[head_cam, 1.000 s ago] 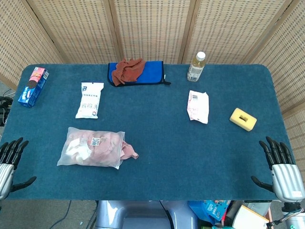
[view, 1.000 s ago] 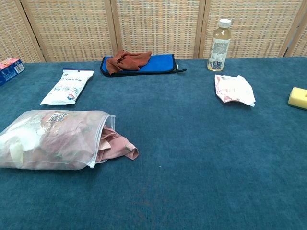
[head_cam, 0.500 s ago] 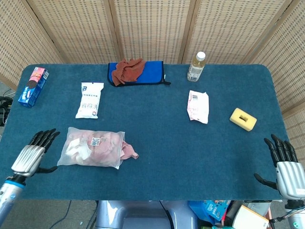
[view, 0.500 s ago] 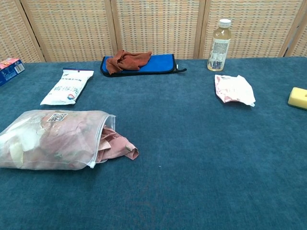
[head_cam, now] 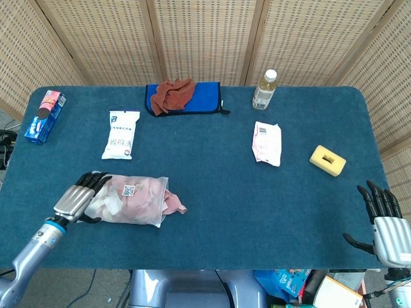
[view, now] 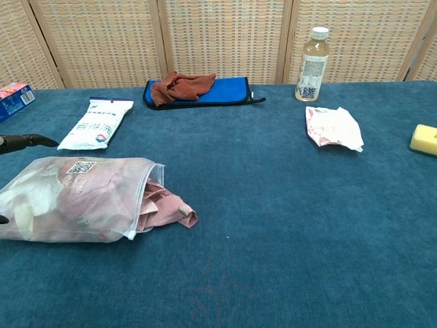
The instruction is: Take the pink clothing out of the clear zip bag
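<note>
The clear zip bag (head_cam: 126,199) (view: 75,199) lies at the front left of the blue table, its open mouth facing right. Pink clothing (head_cam: 173,203) (view: 167,208) fills it, and a fold spills out of the mouth onto the cloth. My left hand (head_cam: 81,195) hovers at the bag's closed left end with its fingers spread, holding nothing; in the chest view only a dark finger and the thumb's tip show at the left edge. My right hand (head_cam: 384,227) stays off the table's front right corner, fingers apart and empty.
A white pouch (head_cam: 121,134) lies behind the bag. At the back are a blue pouch (head_cam: 199,98) with a rust cloth (head_cam: 173,94) on it and a bottle (head_cam: 264,89). A pink-white packet (head_cam: 267,142), a yellow sponge (head_cam: 327,160) and a blue box (head_cam: 44,116) lie further off.
My left hand has moved in from off the front left corner to the bag's left end. My right hand has barely moved. The bag and the clothing have not moved.
</note>
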Tool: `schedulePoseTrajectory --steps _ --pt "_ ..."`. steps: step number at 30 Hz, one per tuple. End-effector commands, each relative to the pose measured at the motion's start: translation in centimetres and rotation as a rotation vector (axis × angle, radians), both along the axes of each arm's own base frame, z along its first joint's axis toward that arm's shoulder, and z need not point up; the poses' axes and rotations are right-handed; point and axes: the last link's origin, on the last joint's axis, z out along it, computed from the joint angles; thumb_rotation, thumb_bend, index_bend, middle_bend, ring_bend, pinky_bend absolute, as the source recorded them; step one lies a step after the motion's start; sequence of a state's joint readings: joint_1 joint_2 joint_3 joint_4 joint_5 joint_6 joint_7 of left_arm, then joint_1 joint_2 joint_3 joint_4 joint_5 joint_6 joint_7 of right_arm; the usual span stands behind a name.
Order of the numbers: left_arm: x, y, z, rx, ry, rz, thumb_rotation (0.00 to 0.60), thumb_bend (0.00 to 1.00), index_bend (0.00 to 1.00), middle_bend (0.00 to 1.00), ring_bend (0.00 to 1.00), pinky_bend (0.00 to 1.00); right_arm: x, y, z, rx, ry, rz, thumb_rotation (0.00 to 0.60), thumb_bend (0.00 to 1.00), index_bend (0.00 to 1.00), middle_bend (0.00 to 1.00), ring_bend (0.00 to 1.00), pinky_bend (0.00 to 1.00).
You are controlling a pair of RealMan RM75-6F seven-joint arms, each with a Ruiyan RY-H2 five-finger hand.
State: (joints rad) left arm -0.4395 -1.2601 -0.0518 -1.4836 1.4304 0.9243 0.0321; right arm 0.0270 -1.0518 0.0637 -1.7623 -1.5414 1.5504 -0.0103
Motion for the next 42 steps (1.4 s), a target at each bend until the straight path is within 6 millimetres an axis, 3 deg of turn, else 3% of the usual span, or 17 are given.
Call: schedulePoseTrajectory --steps 1,10,12,14,15,17,19,21,28,33,42 --pt "0.2 0.8 -0.7 0.002 0.010 0.005 0.600 0.13 0.00 0.00 0.00 0.00 0.0 0.0 0.0 0.005 -0.006 0.000 0.600 0.00 0.00 0.00 0.00 0.00" --pt "0.8 1.8 -3.2 -0.062 -0.050 0.052 0.600 0.13 0.00 0.00 0.00 0.00 0.0 -0.1 0.0 0.009 -0.017 0.000 0.600 0.00 0.00 0.00 0.00 0.00" --pt "1.1 2.1 -3.5 -0.053 -0.065 0.051 0.600 0.13 0.00 0.00 0.01 0.06 -0.1 -0.1 0.0 0.009 -0.017 0.000 0.600 0.00 0.00 0.00 0.00 0.00" --pt "1.5 2.4 -3.9 -0.020 -0.097 0.048 0.600 0.14 0.05 0.11 0.11 0.21 0.0 -0.1 0.0 0.009 -0.017 0.001 0.600 0.00 0.00 0.00 0.00 0.00" --pt "1.5 2.4 -4.0 -0.011 -0.105 0.047 0.600 0.14 0.13 0.22 0.22 0.32 0.0 -0.1 0.0 0.008 -0.018 0.001 0.600 0.00 0.00 0.00 0.00 0.00" --pt "1.6 2.4 -4.2 -0.003 -0.118 0.048 0.600 0.14 0.32 0.41 0.38 0.44 -0.1 -0.1 0.0 0.008 -0.017 0.001 0.600 0.00 0.00 0.00 0.00 0.00" --pt "1.7 2.5 -4.5 0.010 -0.145 0.053 0.600 0.14 0.48 0.55 0.50 0.52 -0.1 -0.1 0.0 0.009 -0.017 0.001 0.600 0.00 0.00 0.00 0.00 0.00" --pt "2.0 2.5 -5.0 0.019 -0.234 0.096 0.600 0.15 0.55 0.59 0.54 0.55 0.0 -0.1 0.0 0.008 -0.016 0.002 0.600 0.00 0.00 0.00 0.00 0.00" --pt "2.5 2.8 -5.1 0.033 -0.497 0.095 0.600 0.23 0.62 0.63 0.57 0.56 0.3 -0.3 -0.5 0.033 -0.028 0.017 0.600 0.00 0.00 0.00 0.00 0.00" --pt "4.8 2.7 -3.7 0.084 -0.723 -0.054 0.600 0.23 0.64 0.64 0.57 0.56 1.0 -1.6 0.0 0.069 -0.053 0.061 0.600 0.00 0.00 0.00 0.00 0.00" --pt "8.0 3.4 -4.1 0.091 -0.815 -0.186 0.600 0.23 0.66 0.65 0.58 0.56 3.6 -4.1 1.8 0.114 -0.198 0.162 0.600 0.00 0.02 0.00 0.00 0.00"
